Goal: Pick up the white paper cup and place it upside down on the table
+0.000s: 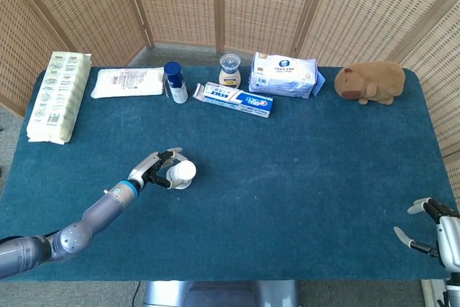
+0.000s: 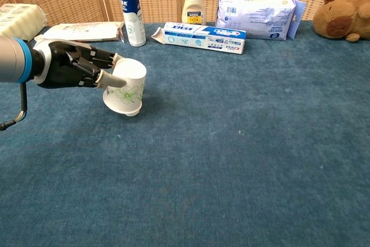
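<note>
My left hand grasps the white paper cup with a green flower print | cup inverted, tilted, low over the blue felt table | right hand at near-right edge, fingers spread, holding nothing.

1. A toothpaste box lies near the far edge of the blue table.
2. A blue-capped spray bottle stands just left of the toothpaste box.
3. A small clear-lidded jar stands behind the box.
4. A wipes pack lies to the box's right, a brown plush toy further right.
5. A flat white packet and a long tissue pack lie left of the box.
</note>
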You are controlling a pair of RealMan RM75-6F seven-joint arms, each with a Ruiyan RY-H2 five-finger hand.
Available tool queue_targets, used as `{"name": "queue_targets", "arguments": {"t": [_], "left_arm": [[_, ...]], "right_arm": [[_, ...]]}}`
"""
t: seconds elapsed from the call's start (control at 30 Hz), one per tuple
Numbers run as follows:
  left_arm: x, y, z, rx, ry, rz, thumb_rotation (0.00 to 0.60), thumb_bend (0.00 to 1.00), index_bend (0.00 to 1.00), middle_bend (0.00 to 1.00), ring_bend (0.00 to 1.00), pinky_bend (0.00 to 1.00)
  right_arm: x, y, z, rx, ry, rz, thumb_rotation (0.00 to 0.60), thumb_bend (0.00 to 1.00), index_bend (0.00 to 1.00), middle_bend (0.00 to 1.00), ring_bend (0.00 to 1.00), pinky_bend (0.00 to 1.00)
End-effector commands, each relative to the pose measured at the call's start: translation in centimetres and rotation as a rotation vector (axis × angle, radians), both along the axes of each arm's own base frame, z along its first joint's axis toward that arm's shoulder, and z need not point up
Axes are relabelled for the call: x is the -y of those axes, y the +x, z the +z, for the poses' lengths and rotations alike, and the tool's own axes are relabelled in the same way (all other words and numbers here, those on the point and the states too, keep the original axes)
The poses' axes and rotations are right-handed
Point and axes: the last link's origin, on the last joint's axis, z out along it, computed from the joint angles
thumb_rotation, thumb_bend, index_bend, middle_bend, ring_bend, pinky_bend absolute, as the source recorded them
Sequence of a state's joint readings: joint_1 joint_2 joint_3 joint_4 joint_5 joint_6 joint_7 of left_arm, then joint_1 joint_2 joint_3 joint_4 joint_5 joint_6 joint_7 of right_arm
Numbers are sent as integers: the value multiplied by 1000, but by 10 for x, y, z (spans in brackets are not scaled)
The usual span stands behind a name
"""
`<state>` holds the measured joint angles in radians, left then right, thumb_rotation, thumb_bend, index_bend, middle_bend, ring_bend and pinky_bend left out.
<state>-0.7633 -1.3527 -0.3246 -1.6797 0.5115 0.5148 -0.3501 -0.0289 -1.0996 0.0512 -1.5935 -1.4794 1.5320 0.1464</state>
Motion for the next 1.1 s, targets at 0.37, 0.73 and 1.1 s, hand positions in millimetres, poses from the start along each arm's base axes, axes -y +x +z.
{"name": "queue_targets", "arguments": {"t": [0.37, 0.73, 1.1], "left_arm": [[-3, 3, -10, -1, -11, -5, 600, 332, 537, 66, 0, 50], [-4, 3, -6, -11, -23, -23, 600, 315, 448, 63, 0, 15], [-2, 1, -3, -26, -43, -38, 600, 283, 245, 18, 0, 1]], "right_arm": [[-2, -1, 3, 5, -7, -7, 409, 260, 453, 373, 400, 416], [-1, -1, 2, 28, -7, -11, 412, 259, 453, 373, 400, 417], [-2, 1, 5, 54, -17, -1, 404, 260, 453, 373, 400, 417]]}}
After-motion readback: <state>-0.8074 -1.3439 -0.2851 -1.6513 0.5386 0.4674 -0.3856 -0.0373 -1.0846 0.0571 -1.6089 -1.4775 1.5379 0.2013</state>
